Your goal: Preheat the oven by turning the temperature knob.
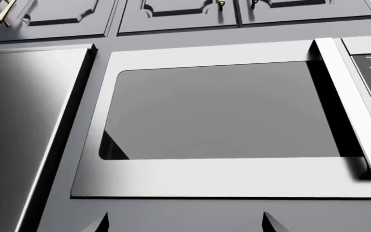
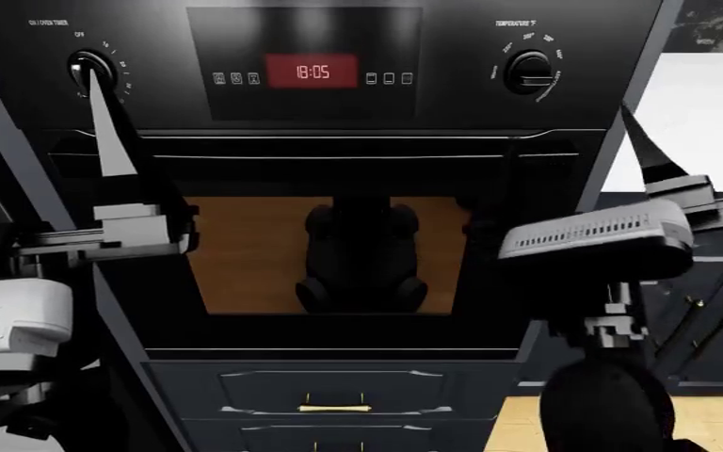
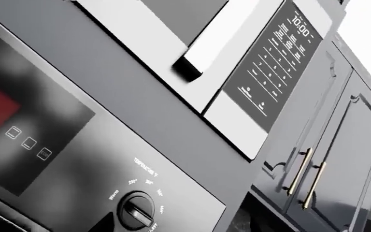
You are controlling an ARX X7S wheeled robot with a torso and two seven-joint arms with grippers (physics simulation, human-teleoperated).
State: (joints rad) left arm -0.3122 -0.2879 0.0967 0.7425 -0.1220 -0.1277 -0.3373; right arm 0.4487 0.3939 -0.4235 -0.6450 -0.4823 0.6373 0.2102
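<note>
The round black temperature knob [image 2: 531, 72] sits at the oven panel's upper right in the head view, well above the right gripper [image 2: 644, 151]; the right wrist view catches it close [image 3: 136, 210], under white temperature markings. Two knobs show from the head: this one and the round black timer knob [image 2: 89, 70] at upper left, where the left gripper [image 2: 108, 122] points. The red digital clock display [image 2: 313, 72] reads 18:05 between them. Only the wrist views show the stainless microwave [image 1: 231, 121] above. Whether either gripper's fingers are apart or together cannot be told.
</note>
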